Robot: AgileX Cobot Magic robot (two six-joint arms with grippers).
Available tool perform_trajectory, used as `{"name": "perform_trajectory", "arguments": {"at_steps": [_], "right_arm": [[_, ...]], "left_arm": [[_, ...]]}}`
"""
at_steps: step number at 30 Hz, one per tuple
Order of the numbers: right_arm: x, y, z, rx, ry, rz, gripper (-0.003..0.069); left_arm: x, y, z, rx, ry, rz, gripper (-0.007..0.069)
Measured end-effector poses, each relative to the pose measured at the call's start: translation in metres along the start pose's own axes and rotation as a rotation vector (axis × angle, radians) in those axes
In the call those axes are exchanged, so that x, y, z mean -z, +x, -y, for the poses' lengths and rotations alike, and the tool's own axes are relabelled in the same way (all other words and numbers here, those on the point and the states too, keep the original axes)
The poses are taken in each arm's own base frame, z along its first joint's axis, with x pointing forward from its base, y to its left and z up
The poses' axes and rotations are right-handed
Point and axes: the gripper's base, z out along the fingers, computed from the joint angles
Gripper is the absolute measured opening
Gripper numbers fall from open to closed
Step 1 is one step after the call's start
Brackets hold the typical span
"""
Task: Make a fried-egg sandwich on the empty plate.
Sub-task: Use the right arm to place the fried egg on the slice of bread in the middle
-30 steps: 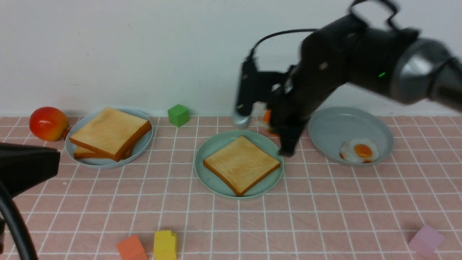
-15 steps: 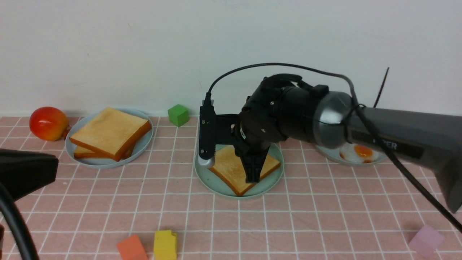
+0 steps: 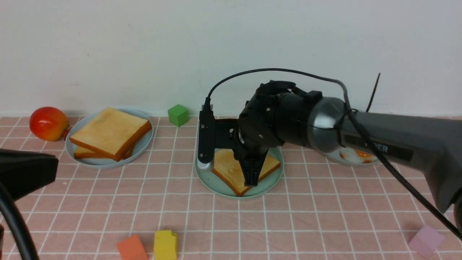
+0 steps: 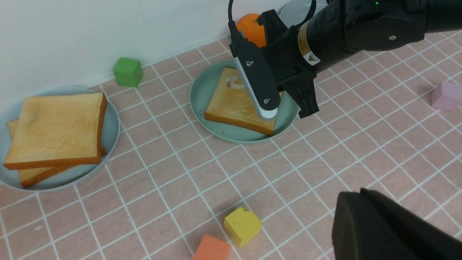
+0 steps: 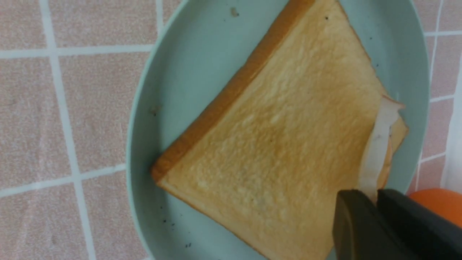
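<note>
The right gripper point(image 3: 251, 180) points down at a slant over the mint-green plate point(image 3: 208, 178), its jaws pinched on the thin white rim of a fried egg point(image 5: 379, 151). The egg hangs edge-on from them, just above one corner of the toast slice point(image 3: 228, 167) that lies flat on that plate. Whether the egg's lower edge touches the bread cannot be told. The left gripper point(image 4: 357, 206) is closed with nothing in it and waits high on its own side, well apart from the plates. So far the sandwich consists of one base slice with the filling held above it. Judging by how it droops, the egg is light, thin and floppy, so it will probably fold or land off-centre if let go from this corner. It would seem better carried toward the middle of the slice and laid down flat before the jaws part. The lid will likely come from the two stacked toast slices point(image 3: 110, 131) on the pale blue plate point(image 3: 144, 143). These look light and fairly stiff, with a firm dark crust, so the top one is best pinched across a crust edge that overhangs the slice below. A second fried egg point(image 3: 358, 154) lies on the grey-blue plate point(image 3: 334, 157), half hidden behind the right arm.
</note>
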Motion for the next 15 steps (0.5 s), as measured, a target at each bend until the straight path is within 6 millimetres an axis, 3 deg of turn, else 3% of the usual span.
{"name": "perform_trajectory", "arguments": {"at_steps": [3, 7, 12, 15], "right_arm": [[-0.005, 0.001, -0.003, 0.001, -0.011, -0.009, 0.0078], [-0.007, 0.001, -0.007, -0.02, -0.04, -0.015, 0.0136], [-0.004, 0.0, -0.008, -0.059, -0.07, -0.008, 0.0334], [0.011, -0.004, -0.006, -0.112, -0.086, 0.023, 0.0481]], "left_arm": [[0.0, 0.0, 0.0, 0.0, 0.0, 0.0, 0.0004], [0.0, 0.0, 0.0, 0.0, 0.0, 0.0, 0.0007], [0.0, 0.0, 0.0, 0.002, 0.002, -0.004, 0.0011], [0.0, 0.0, 0.0, 0.002, 0.002, -0.004, 0.0012]]}}
